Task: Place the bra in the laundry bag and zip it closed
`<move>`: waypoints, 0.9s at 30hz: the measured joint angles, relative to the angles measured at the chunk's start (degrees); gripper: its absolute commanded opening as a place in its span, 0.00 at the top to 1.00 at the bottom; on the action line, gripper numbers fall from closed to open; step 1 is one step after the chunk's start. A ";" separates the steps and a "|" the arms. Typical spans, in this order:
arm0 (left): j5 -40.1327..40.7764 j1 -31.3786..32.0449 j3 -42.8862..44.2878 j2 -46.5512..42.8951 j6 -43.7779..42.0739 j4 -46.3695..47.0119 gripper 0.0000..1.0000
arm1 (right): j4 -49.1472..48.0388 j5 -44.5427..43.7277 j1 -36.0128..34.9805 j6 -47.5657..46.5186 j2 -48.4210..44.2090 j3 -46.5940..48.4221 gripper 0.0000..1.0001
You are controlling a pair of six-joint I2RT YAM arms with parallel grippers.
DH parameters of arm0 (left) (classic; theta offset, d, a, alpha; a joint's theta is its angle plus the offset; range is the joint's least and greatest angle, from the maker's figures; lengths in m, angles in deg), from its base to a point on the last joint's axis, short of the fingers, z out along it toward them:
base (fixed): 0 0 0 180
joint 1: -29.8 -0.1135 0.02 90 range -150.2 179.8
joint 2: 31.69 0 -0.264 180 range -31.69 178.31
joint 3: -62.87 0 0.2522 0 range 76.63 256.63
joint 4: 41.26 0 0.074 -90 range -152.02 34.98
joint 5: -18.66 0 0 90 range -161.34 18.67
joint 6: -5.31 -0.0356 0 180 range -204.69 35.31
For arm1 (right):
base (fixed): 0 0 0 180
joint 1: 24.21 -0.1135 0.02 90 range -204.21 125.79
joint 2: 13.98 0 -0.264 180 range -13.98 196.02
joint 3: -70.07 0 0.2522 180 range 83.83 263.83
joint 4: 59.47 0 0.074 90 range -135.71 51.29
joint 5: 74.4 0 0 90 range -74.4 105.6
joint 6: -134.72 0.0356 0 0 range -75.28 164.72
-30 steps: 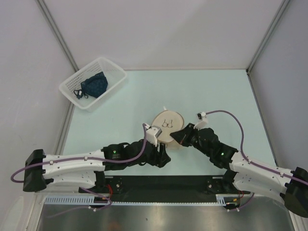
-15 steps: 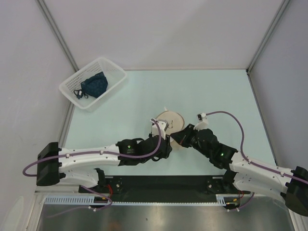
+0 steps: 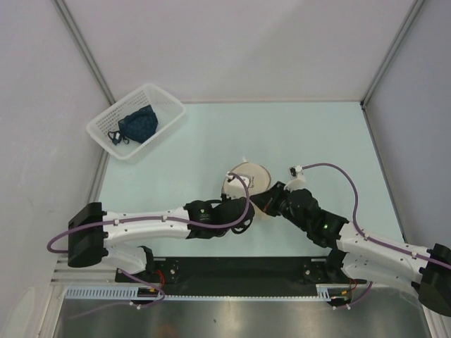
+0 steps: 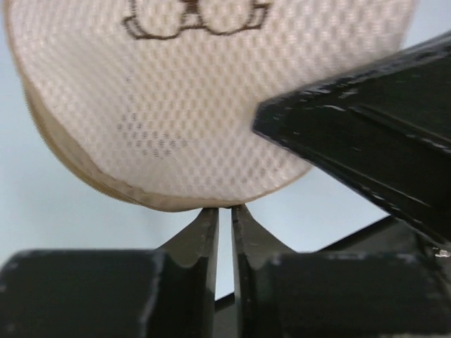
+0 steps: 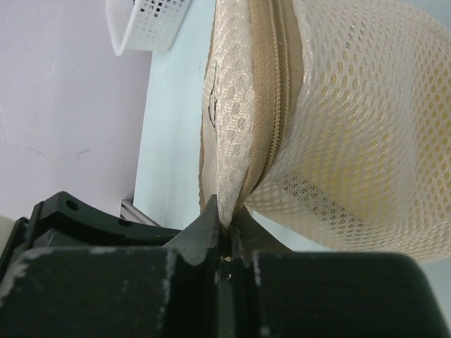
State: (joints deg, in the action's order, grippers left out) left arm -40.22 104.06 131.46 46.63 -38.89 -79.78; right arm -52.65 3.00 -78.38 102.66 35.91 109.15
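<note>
One laundry bag (image 3: 248,180) sits mid-counter (image 3: 317,134), worked from both sides. The right gripper (image 5: 225,227) is clamped on its mesh wall beside the zip (image 5: 280,84), likely to steady it. The left gripper (image 4: 224,211) has its fingers almost together at the lid's near rim; whether they pinch anything, I cannot tell. Yellow behind the mesh suggests the bra (image 5: 366,141) is inside.

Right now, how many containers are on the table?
2. The white slatted basket sits at the far left corner with a dark blue garment inside; the round mesh laundry bag is mid-table. None appears hidden.
</note>
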 measured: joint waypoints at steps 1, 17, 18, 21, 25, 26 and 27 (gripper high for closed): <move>0.24 -0.28 0.07 0.35 0.00 -0.39 1.00 | 0.22 0.00 -0.04 0.20 -0.09 0.00 0.98; -2.97 -11.47 -10.10 -18.97 -6.54 -0.13 1.00 | 7.48 18.21 16.04 -5.07 -5.70 2.47 0.99; -2.99 -11.82 -10.95 -19.98 -7.58 -0.66 1.00 | 7.82 19.71 16.92 -6.21 -4.44 2.91 0.99; -3.78 -11.80 -11.89 -21.51 -10.71 -1.55 1.00 | 9.38 25.18 20.04 -9.18 0.11 4.90 0.99; -9.70 -11.82 -12.46 -24.35 -15.56 0.35 0.69 | 10.34 29.64 22.45 -11.19 2.60 7.23 0.98; -12.00 -11.80 -13.07 -25.49 -16.11 1.92 0.56 | 10.43 30.16 22.45 -11.02 2.49 7.52 0.97; -14.25 -11.80 -13.94 -26.73 -16.68 3.87 0.50 | 10.51 30.60 22.47 -10.78 2.34 7.67 0.97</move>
State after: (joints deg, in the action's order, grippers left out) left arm -54.47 92.25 117.51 19.90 -55.57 -75.91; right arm -42.14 33.60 -55.91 91.88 38.25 116.82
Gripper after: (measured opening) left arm 0.273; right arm 0.065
